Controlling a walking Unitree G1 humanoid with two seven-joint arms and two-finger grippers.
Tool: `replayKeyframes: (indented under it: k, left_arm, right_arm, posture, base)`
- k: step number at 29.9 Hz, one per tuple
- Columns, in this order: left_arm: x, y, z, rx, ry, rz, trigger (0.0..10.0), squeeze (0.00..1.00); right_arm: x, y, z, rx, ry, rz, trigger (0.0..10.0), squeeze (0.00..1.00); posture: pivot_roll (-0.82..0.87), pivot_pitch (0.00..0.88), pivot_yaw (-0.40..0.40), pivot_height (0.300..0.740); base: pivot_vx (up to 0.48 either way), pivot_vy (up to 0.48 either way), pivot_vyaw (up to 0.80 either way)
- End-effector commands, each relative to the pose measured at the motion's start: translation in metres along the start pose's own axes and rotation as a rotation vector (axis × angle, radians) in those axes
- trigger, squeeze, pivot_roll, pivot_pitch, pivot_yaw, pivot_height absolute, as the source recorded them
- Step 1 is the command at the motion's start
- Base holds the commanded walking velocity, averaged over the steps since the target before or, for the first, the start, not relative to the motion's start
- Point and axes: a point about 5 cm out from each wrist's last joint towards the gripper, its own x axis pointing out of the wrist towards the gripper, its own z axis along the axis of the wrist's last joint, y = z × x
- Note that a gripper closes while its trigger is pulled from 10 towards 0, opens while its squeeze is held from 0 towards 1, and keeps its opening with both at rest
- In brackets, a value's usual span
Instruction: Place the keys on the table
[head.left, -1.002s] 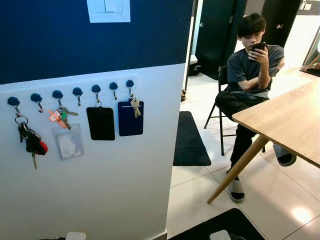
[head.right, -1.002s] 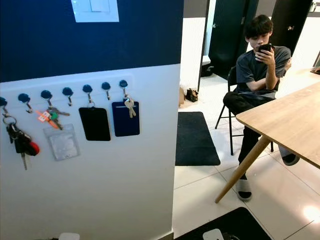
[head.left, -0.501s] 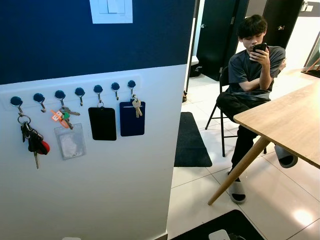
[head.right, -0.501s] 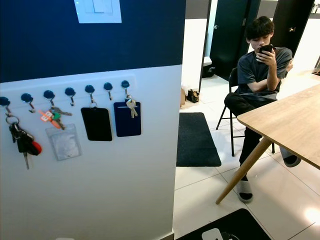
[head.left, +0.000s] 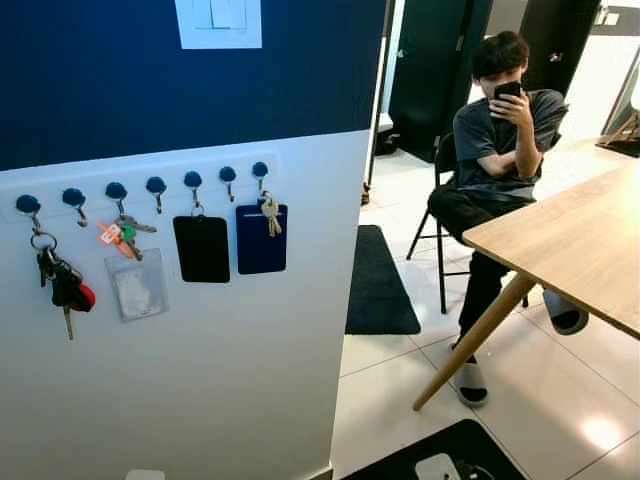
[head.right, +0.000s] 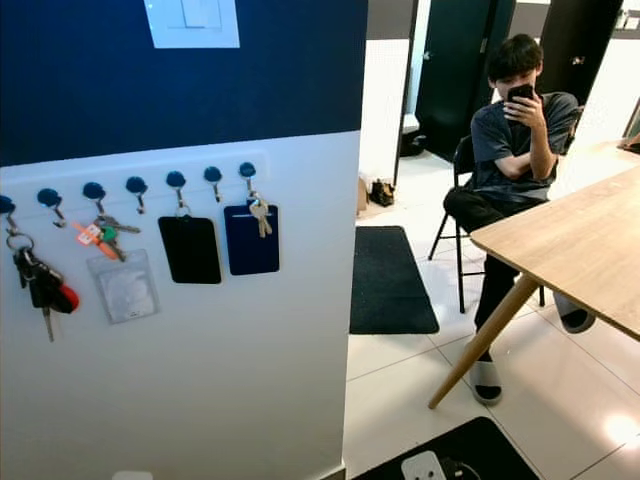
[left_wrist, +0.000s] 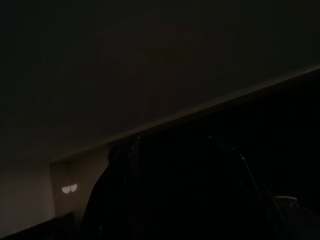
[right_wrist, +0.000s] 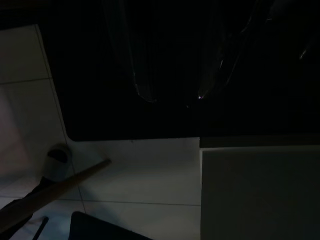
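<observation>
The keys (head.left: 60, 285) hang from the leftmost wall hook (head.left: 28, 206) (a red fob among them); farther right, a seated person (head.left: 495, 150), then the wooden worktop (head.left: 575, 245). Either gripper's state: cannot tell.

both arms hang idle in shade; the right gripper (right_wrist: 170, 97) points at the floor.

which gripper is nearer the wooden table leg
Right, probably. The right gripper hangs above the floor with the table leg in its view; the left gripper hangs in shade beside the wall.
</observation>
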Motion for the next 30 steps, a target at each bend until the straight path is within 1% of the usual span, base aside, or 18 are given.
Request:
replayKeyframes:
  k: [1, 3, 8, 12, 15, 21, 27, 30]
  left_arm:
    - [-0.003, 0.006, -0.009, -0.003, 0.03, 0.021, 10.0, 0.0]
    - [-0.004, 0.01, -0.01, -0.019, 0.028, 0.038, 10.0, 0.0]
    - [-0.004, 0.012, -0.011, -0.021, 0.032, 0.039, 10.0, 0.0]
    - [-0.005, 0.012, -0.012, -0.016, 0.033, 0.033, 10.0, 0.0]
    - [-0.004, 0.012, -0.011, -0.014, 0.029, 0.037, 10.0, 0.0]
    - [-0.005, 0.009, -0.011, -0.014, 0.025, 0.034, 10.0, 0.0]
    - [-0.004, 0.008, -0.012, 0.009, 0.033, 0.032, 10.0, 0.0]
    - [-0.002, 0.008, -0.008, 0.016, 0.023, 0.029, 10.0, 0.0]
  right_arm:
    - [-0.001, -0.001, -0.002, -0.007, -0.002, 0.005, 10.0, 0.0]
    - [-0.002, -0.004, -0.002, -0.013, -0.007, 0.006, 10.0, 0.0]
    - [-0.002, -0.005, -0.002, -0.009, -0.005, -0.003, 10.0, 0.0]
    - [-0.001, -0.002, 0.0, 0.003, -0.009, -0.005, 10.0, 0.0]
    - [0.001, 0.004, 0.002, -0.009, -0.01, 0.019, 10.0, 0.0]
    - [0.002, 0.005, 0.001, -0.004, 0.001, 0.016, 10.0, 0.0]
    - [-0.002, 0.004, -0.007, -0.014, 0.038, 0.018, 10.0, 0.0]
    - [-0.003, 0.005, -0.009, -0.013, 0.047, 0.016, 10.0, 0.0]
  posture:
    - [0.12, 0.063, 0.0, 0.74]
    - [0.12, 0.071, -0.002, 0.74]
    - [0.13, 0.059, 0.007, 0.74]
    - [0.13, 0.05, 0.006, 0.74]
    - [0.14, 0.033, 0.007, 0.74]
    - [0.15, 0.033, 0.005, 0.74]
    - [0.16, 0.024, 0.006, 0.74]
    - [0.15, 0.022, 0.005, 0.74]
  base:
    - [0.0, 0.0, 0.0]
    - [0.0, 0.0, 0.0]
    - [0.0, 0.0, 0.0]
    - [0.0, 0.0, 0.0]
    - [0.0, 0.0, 0.0]
    - [0.0, 0.0, 0.0]
    - [0.0, 0.0, 0.0]
    - [0.0, 0.0, 0.0]
